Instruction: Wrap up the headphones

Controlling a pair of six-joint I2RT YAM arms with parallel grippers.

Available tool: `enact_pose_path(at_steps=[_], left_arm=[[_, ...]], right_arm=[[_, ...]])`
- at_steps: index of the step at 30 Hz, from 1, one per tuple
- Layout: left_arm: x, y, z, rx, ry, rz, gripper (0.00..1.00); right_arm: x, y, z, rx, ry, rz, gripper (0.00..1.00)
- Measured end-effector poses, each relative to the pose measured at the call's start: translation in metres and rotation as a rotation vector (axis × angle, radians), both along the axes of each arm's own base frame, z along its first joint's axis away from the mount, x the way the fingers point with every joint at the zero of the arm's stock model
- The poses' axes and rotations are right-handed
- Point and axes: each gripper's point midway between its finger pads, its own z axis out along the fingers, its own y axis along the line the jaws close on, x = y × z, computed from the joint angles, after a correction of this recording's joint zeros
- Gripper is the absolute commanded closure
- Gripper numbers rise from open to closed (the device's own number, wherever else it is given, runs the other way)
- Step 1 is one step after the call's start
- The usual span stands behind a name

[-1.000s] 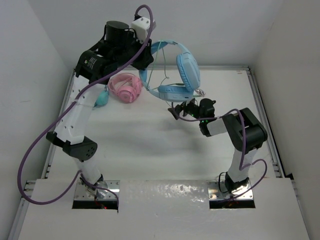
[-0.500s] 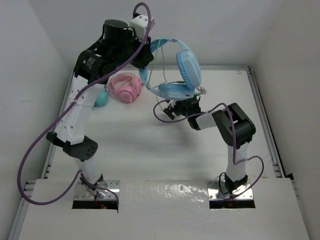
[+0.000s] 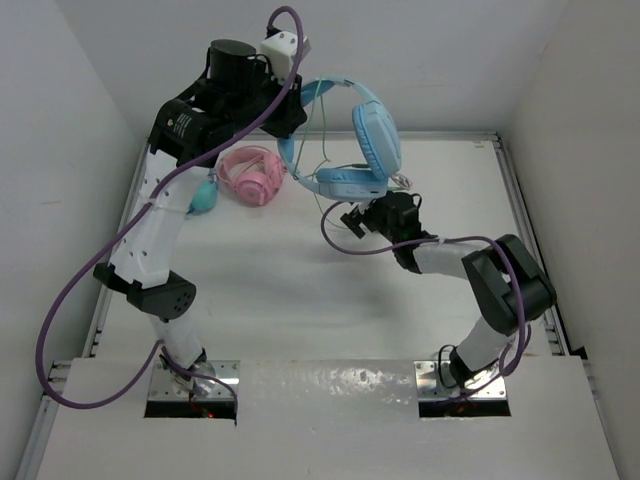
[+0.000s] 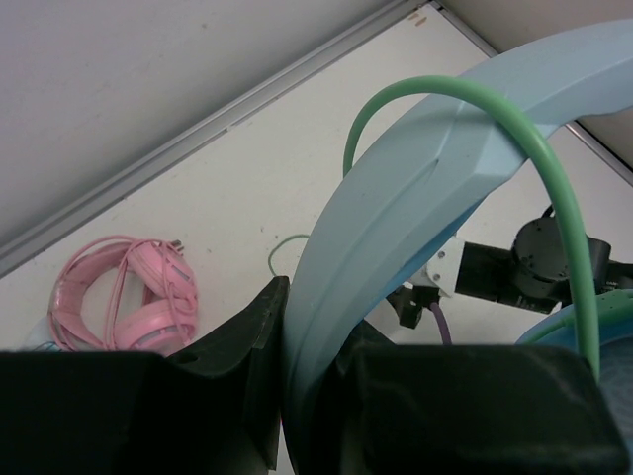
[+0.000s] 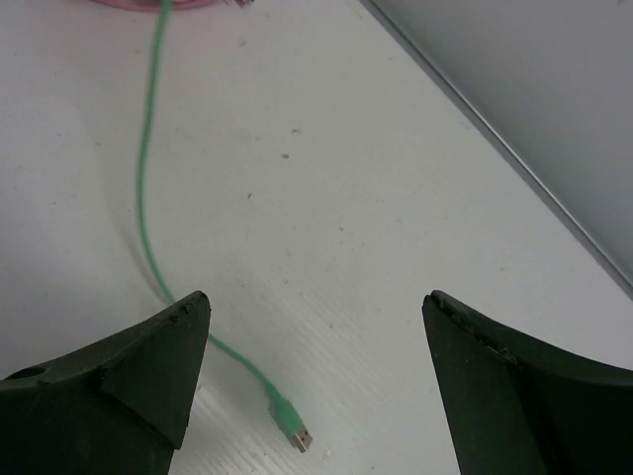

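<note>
Three pairs of headphones are in the overhead view: the light blue headphones [image 3: 372, 138], a pink pair [image 3: 250, 176] lying on the table [image 3: 270, 290], and a teal pair [image 3: 203, 197] mostly hidden behind the left arm. The left gripper [image 4: 312, 327] is clamped on the blue headband [image 4: 396, 198] and holds the light blue headphones up in the air over the far side of the table, both earcups hanging to its right. One thin green cable [image 4: 556, 183] loops over the headband and trails down to the table. The right gripper [image 5: 315, 302] sits low under the earcups, its two fingers [image 5: 129, 366] spread wide with nothing between them (the cable's single plug [image 5: 294, 431] lies on the table just below the gap)
</note>
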Motion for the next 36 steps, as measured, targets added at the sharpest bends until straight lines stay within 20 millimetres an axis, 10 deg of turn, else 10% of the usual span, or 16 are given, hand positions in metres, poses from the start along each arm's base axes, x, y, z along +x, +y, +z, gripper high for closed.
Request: enact_pose_path(at_steps=[13,16,21,24,29,36], left_arm=[[0.001,-0.002,0.000,-0.003,0.000,-0.006,1.00],[0.001,-0.002,0.000,-0.003,0.000,-0.005,1.00],[0.002,-0.001,0.000,-0.002,0.000,-0.004,1.00],[0.003,-0.001,-0.002,0.001,0.006,-0.003,1.00],[0.011,0.004,-0.013,0.010,0.028,0.017,1.00],[0.068,0.038,-0.023,-0.025,0.023,0.157,1.00]], right_arm=[[-0.009,0.058,-0.081,-0.112,0.172,0.133,0.12],[0.019,0.071,-0.082,-0.113,0.173,0.104,0.31],[0.039,0.080,-0.080,-0.130,0.205,0.091,0.95],[0.035,0.082,-0.084,-0.140,0.266,0.106,1.00],[-0.008,0.073,-0.100,-0.167,0.335,0.150,1.00],[-0.128,0.089,-0.094,-0.235,0.379,0.335,1.00]])
